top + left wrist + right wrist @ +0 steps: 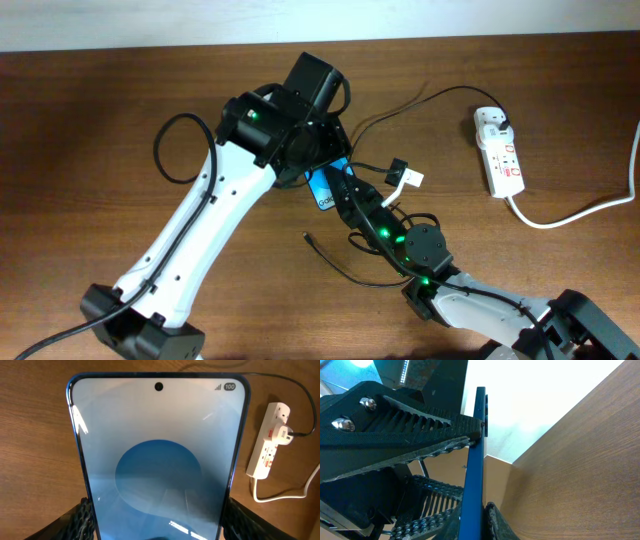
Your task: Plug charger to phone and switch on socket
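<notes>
Phone (157, 460), one, seemingly between four fingers (82, 520); one socket (500, 152), one charger (286, 436).

phone (159, 460) bottom cut off by left wrist view's edge

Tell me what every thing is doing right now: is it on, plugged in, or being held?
phone: screen lit, held by its sides.
left fingers: shut on the phone.
right fingers: at the phone's thin edge, grip unclear.
charger: plug in the power strip, small tip lying loose.
power strip: switches too small to tell on or off.
</notes>
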{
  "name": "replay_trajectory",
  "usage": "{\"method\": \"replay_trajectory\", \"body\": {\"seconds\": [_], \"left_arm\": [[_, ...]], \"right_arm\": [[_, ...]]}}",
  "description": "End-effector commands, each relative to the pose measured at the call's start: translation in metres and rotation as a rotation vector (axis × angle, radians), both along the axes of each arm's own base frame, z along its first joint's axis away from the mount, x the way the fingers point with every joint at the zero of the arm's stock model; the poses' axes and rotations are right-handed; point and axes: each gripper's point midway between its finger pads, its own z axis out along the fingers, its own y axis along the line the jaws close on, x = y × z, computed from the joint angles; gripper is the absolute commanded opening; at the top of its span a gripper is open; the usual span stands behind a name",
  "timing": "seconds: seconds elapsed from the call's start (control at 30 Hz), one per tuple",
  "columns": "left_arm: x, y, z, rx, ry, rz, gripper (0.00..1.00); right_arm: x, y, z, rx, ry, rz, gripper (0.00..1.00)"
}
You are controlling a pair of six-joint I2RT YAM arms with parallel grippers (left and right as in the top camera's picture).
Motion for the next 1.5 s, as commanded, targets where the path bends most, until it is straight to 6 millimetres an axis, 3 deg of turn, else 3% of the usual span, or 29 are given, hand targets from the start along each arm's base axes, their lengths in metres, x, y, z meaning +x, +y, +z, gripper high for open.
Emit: {"method": "replay_trajectory", "body": {"seconds": [0.0,0.07,0.2,0.33,0.43,0.57,0.67,0.73,0.8,0.87,0.97,1.0,1.07,1.13,1.2,1.23,1.3,1.37,1.43,1.47], "left_arm": [[-0.001,-0.002,0.019,-0.028,-0.046,0.0,0.4],[-0.001,-0.002,0.019,-0.028,-0.046,0.0,0.42],[-0.002,-0.002,0.019,-0.028,-0.046,0.0,0.59],[-0.002,-0.002,0.019,-0.03,-0.044,-0.001,0.72],[-0.002,-0.002,0.018,-0.029,-0.041,-0.001,0.71],[-0.006,0.001,0.016,-0.016,-0.023,-0.001,0.78],[-0.006,0.001,0.016,-0.016,-0.023,-0.001,0.82],[-0.006,0.001,0.016,-0.016,-0.024,-0.001,0.96],[-0.005,0.007,0.022,-0.011,-0.048,0.008,0.99],[-0.004,0.031,0.051,0.005,-0.148,-0.002,0.99],[-0.026,0.083,0.1,0.041,-0.281,0.066,0.99],[-0.05,0.121,0.125,0.108,-0.359,0.127,0.99],[-0.109,0.185,0.159,0.206,-0.477,0.239,0.99],[-0.16,0.214,0.18,0.157,-0.569,0.273,0.99],[-0.218,0.254,0.195,0.083,-0.698,0.378,0.99],[-0.238,0.262,0.195,0.037,-0.744,0.382,0.99],[-0.253,0.255,0.164,-0.07,-0.683,0.385,0.99],[-0.238,0.237,0.107,-0.109,-0.501,0.452,0.99],[-0.207,0.188,0.081,-0.244,-0.43,0.357,0.99],[-0.199,0.171,0.066,-0.329,-0.359,0.389,0.99]], "right_arm": [[-0.009,0.01,0.017,0.042,-0.034,0.054,0.12],[-0.009,0.01,0.017,0.042,-0.035,0.058,0.11],[-0.012,0.013,0.018,0.068,-0.017,0.09,0.08],[-0.017,0.01,0.039,0.152,-0.059,0.106,0.08],[-0.019,0.009,0.046,0.202,-0.053,0.126,0.08],[-0.029,0.011,0.06,0.247,-0.09,0.18,0.04],[-0.032,0.015,0.059,0.236,-0.089,0.207,0.04],[-0.03,0.016,0.052,0.22,-0.065,0.202,0.04],[-0.019,0.01,0.041,0.217,-0.004,0.179,0.04],[-0.01,0.0,0.04,0.213,-0.007,0.15,0.04],[-0.01,0.006,0.018,0.217,0.132,0.208,0.04],[-0.012,0.013,-0.003,0.235,0.284,0.251,0.04],[-0.024,0.022,-0.012,0.268,0.4,0.342,0.04],[-0.042,0.032,-0.007,0.324,0.483,0.473,0.04],[-0.068,0.043,-0.009,0.381,0.675,0.641,0.04],[-0.074,0.045,-0.009,0.38,0.705,0.679,0.04],[-0.086,0.047,-0.01,0.349,0.719,0.742,0.04],[-0.086,0.047,-0.01,0.349,0.719,0.74,0.04],[-0.084,0.046,-0.014,0.347,0.735,0.731,0.04],[-0.08,0.044,-0.016,0.349,0.747,0.715,0.04]]}}
